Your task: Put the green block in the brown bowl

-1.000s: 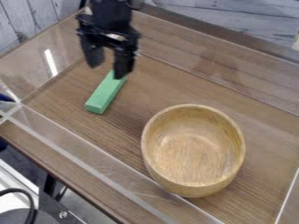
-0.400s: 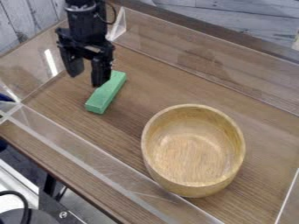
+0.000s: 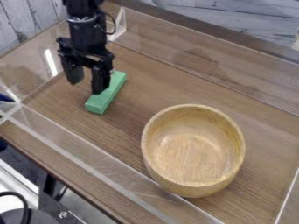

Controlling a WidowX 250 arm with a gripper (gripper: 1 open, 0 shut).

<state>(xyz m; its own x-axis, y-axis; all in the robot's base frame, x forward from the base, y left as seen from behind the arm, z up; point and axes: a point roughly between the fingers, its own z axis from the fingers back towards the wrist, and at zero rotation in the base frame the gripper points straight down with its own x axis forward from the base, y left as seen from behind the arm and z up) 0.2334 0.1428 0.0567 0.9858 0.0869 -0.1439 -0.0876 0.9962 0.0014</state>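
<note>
The green block (image 3: 103, 94) lies flat on the wooden table, left of centre, its long side running toward the back right. My black gripper (image 3: 86, 76) points down just left of the block's far end, jaws open and empty. One finger (image 3: 100, 79) stands right by the block's upper left edge; whether it touches is unclear. The brown bowl (image 3: 194, 149) rests empty at the lower right, well apart from the block and the gripper.
Clear plastic walls (image 3: 70, 144) ring the table top on the front and left sides. A wall of pale planks (image 3: 233, 17) runs behind the table.
The gripper has moved left and down, from above the block's far end to beside its left edge. It has stayed open. Block and bowl have not moved.
</note>
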